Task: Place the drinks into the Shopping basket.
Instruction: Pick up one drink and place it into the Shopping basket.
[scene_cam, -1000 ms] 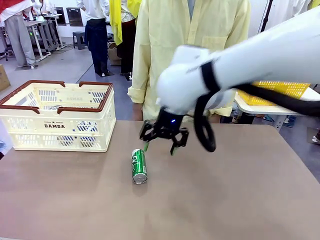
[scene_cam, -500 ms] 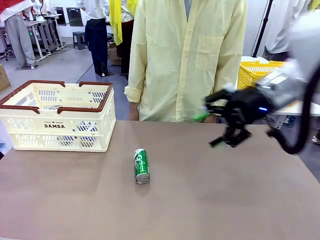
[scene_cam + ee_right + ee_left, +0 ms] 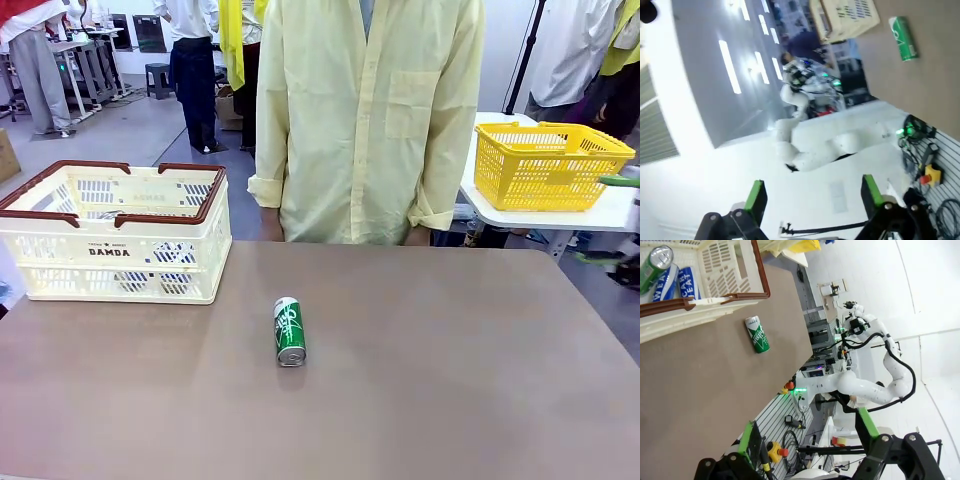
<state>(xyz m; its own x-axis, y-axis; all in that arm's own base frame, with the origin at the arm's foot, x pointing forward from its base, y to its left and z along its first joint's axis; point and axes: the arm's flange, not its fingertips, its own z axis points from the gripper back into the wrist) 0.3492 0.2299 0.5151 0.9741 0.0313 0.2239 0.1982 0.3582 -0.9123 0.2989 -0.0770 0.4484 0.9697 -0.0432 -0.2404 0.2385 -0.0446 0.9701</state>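
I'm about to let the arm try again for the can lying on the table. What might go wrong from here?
1. The green can lies on its side on the bare table, nothing touching it; a nudge from a tool finger would likely roll it away.
2. The Shopping basket already holds a green can and two blue cans; a can dropped in may knock them.
3. A person stands close at the far edge, so a wide arm swing may come near.

Gripper: right gripper, green-padded fingers rising from the bottom edge, jaws wide apart, nothing between them.
Can: green can lying on its side on the brown table, upper right.
Basket: cream crate beyond the can, top edge.
Focus: blurred.
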